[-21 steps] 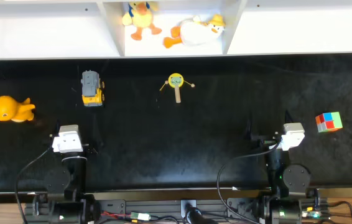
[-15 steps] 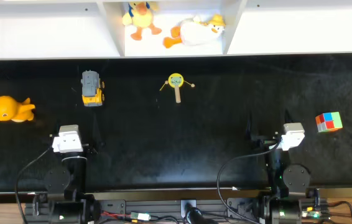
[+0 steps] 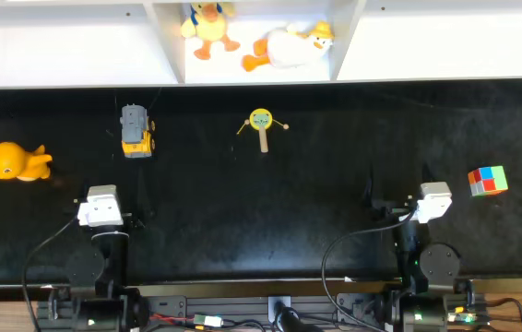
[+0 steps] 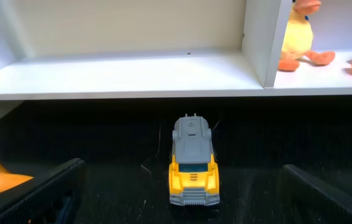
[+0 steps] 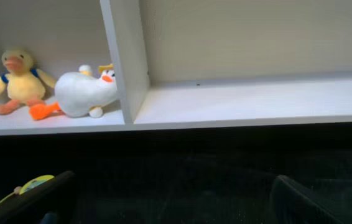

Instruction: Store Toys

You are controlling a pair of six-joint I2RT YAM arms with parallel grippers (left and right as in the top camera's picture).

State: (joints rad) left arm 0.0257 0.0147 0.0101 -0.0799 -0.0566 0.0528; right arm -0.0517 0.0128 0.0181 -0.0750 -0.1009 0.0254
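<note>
Your left gripper [image 3: 113, 189] and right gripper [image 3: 397, 184] both sit spread. The toy truck [image 4: 193, 162] lies just ahead of the left one. The rattle [image 3: 261, 124], cube [image 3: 487, 181] and orange toy [image 3: 18, 161] are well apart on the mat [image 3: 206, 221]. The yellow duck [image 3: 208, 26] and white duck [image 3: 289, 46] share the shelf [image 3: 77, 55]'s middle compartment.

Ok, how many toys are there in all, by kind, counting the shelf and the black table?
Plush ducks: 2, a yellow duck and a white duck
Orange toy animal: 1
Toy truck: 1
Rattle: 1
Colour cube: 1
Total: 6
</note>
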